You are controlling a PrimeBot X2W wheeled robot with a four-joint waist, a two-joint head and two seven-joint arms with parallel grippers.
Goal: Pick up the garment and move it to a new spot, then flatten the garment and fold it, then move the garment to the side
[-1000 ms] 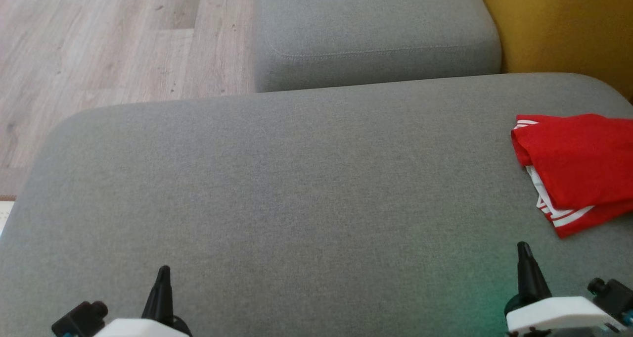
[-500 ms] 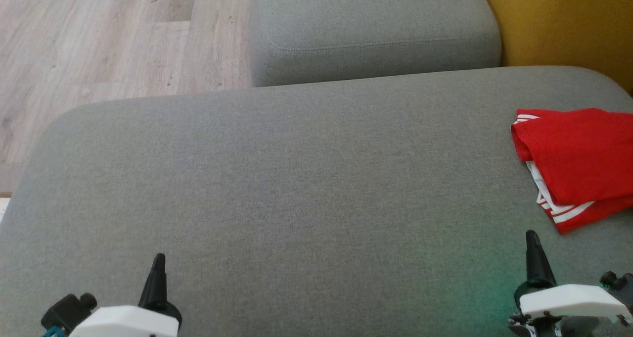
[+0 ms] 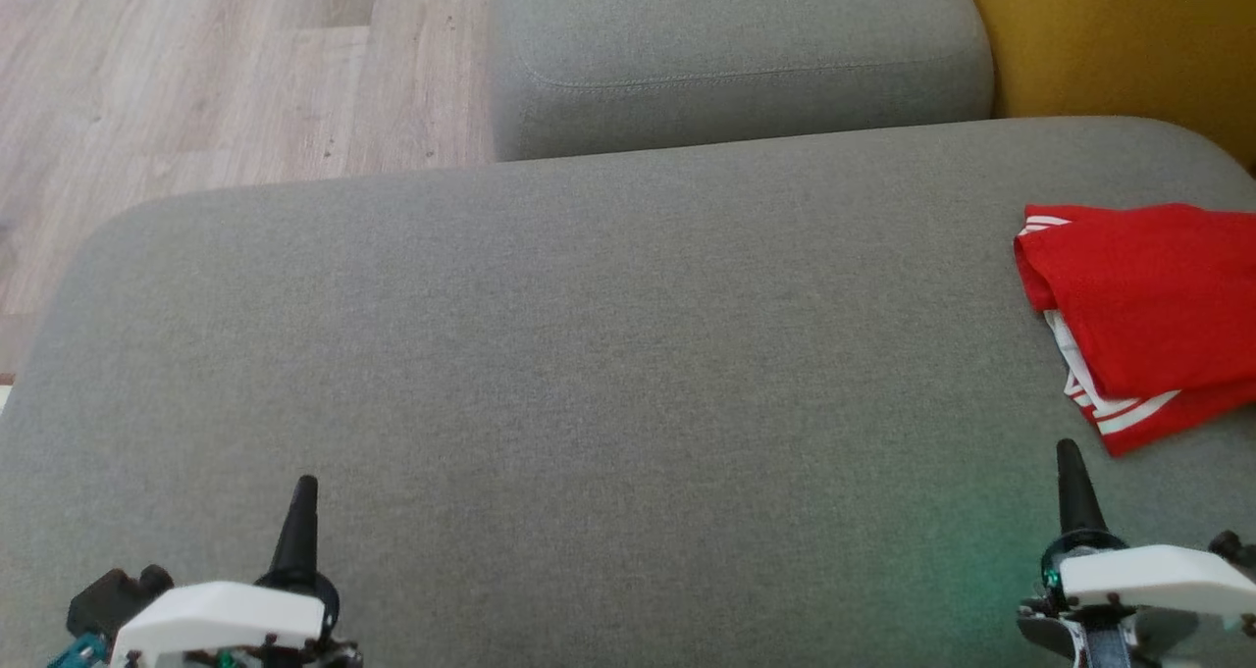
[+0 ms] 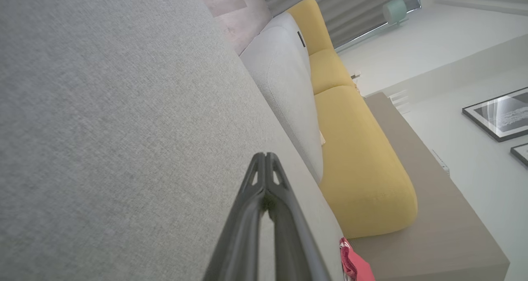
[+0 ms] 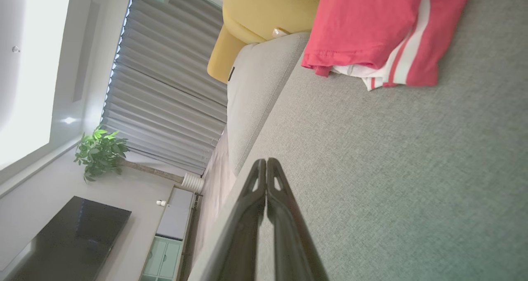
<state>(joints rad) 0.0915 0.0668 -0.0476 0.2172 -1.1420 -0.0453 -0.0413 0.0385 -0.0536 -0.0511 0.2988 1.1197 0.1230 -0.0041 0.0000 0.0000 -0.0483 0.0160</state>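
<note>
A red garment with white stripes lies folded at the right edge of a large grey cushion; it also appears as the red garment at the top of the right wrist view and as a red scrap low in the left wrist view. My right gripper is shut and empty, just in front of the garment and apart from it. My left gripper is shut and empty over bare cushion at the lower left. In the wrist views both grippers have their tips pressed together.
A second grey cushion stands behind the large one. A yellow sofa is at the back right. Wooden floor lies beyond the cushion's left and far edges.
The head camera has shifted, so the scene sits a little higher in view. Both grippers have risen slightly in the picture. The garment has not moved on the cushion.
</note>
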